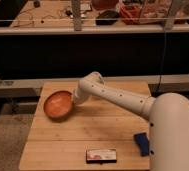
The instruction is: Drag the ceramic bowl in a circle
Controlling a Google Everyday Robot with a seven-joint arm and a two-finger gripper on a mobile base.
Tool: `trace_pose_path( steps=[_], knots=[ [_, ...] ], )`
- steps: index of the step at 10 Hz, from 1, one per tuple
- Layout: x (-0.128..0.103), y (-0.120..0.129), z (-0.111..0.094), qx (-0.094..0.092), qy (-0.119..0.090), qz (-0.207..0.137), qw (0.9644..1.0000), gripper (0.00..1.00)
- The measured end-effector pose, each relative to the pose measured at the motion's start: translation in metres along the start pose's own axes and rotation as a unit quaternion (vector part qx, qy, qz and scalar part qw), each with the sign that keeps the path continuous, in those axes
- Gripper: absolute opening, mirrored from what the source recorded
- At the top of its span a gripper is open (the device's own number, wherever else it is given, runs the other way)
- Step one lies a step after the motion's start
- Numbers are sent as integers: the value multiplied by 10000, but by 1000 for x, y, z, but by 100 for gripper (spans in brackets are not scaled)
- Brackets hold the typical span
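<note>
- Nearest, at the right edge, the bulky white rounded body of the robot (175,135) fills the lower right corner and covers the near right part of the table.
- A pale wooden slatted table (63,142) fills the middle of the scene.
- On its near edge lies a small flat dark rectangular packet with a light label (101,155).
- To the right, just beside the robot's body, lies a blue blocky sponge-like object (142,143), partly hidden.
- The white jointed arm (119,97) reaches from the robot leftward and farther across the table.
- The gripper (74,100) sits at the arm's left end, its fingers drawn together at the right rim of the bowl; they pinch the rim.
- The wide, shallow round ceramic bowl (57,104) is held at the far left part of the table, close to its left edge. Its inside is glossy orange, its rim darker reddish-brown.
- Farther back, beyond a dark gap, stands a cluttered wooden workbench (53,12) behind a pale rail.
</note>
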State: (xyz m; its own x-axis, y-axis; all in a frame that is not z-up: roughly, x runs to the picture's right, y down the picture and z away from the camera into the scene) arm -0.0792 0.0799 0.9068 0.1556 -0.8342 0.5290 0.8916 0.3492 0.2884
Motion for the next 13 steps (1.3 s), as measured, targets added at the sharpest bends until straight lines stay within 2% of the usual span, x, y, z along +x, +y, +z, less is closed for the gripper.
trace_pose_path(
  steps=[3, 5, 10, 11, 13],
  knots=[
    [-3, 25, -13, 106, 70, 224, 9997, 1],
    [-21, 38, -27, 133, 157, 274, 9994, 1],
    [-53, 103, -58, -59, 313, 660, 9973, 1],
    [-59, 110, -62, -102, 331, 660, 9972, 1],
    [-76, 108, -64, -133, 331, 468, 9983, 2]
  ],
)
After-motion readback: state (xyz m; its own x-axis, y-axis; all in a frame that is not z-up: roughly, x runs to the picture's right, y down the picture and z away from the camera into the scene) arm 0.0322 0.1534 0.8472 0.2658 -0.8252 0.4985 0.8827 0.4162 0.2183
